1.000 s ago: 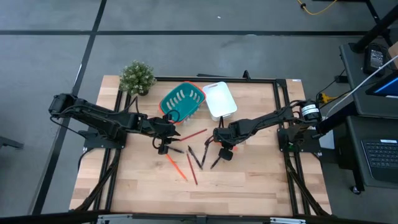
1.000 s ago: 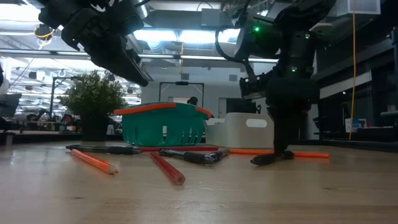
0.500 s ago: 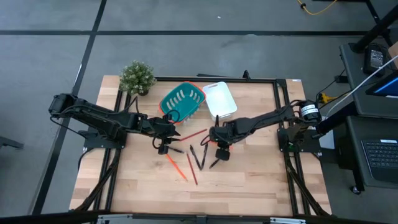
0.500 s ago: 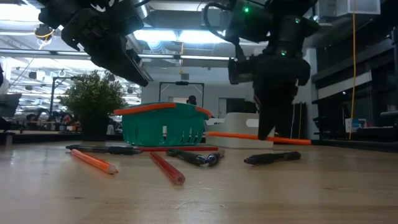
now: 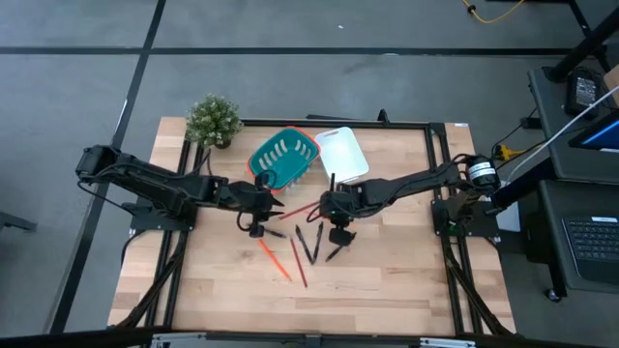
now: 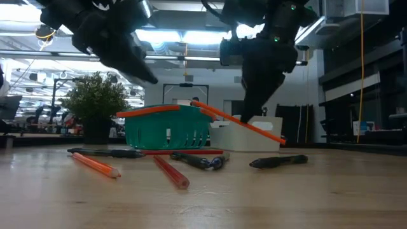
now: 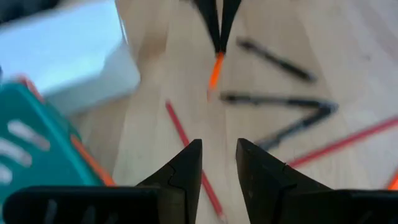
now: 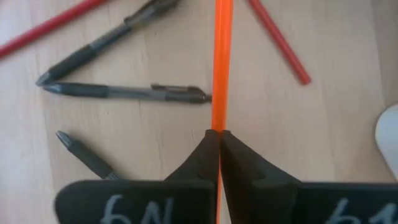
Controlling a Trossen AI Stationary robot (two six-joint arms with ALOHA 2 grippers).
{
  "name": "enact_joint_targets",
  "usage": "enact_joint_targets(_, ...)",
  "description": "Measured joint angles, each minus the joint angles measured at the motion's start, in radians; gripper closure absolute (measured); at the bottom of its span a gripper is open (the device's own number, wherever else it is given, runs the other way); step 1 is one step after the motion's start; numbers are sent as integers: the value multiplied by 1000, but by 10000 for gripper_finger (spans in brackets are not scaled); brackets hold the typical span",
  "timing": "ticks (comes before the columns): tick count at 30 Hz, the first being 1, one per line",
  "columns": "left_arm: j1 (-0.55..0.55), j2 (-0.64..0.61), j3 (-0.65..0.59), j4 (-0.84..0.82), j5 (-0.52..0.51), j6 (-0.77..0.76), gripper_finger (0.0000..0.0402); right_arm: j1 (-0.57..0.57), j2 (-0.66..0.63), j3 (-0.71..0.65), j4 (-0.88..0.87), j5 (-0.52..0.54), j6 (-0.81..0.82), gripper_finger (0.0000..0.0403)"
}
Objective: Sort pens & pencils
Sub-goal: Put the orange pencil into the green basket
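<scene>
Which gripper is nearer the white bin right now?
The right gripper, shut on an orange pencil, hangs just in front of the white bin. The left gripper is open, farther off, in front of the teal basket.

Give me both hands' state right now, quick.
Left hand: open, holding nothing, above the wooden table.
Right hand: closed on a thin orange pencil, lifted off the table.

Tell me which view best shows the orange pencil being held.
The right wrist view: the thin orange wooden pencil runs straight out from the right gripper, shut fingers pinching it. The low view shows it tilted above the table. The left wrist view catches only its tip; high view, barely.
</scene>
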Motion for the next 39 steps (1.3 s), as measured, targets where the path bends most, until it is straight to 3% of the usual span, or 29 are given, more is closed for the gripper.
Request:
enact_joint_targets(5, 4, 0, -134, 276, 0, 38, 308, 0, 0, 3, 27, 0, -24, 400)
enact_joint_targets(11, 9, 0, -228, 418, -1, 6, 308, 0, 0, 3, 27, 0, -38, 395)
enact_joint_targets(17, 3, -19, -230, 427, -1, 10, 308, 0, 0, 3, 27, 1, -38, 395)
enact_joint_targets(39, -31, -45, -230, 422, -1, -42, 308, -23, -1, 3, 14, -9, 24, 291)
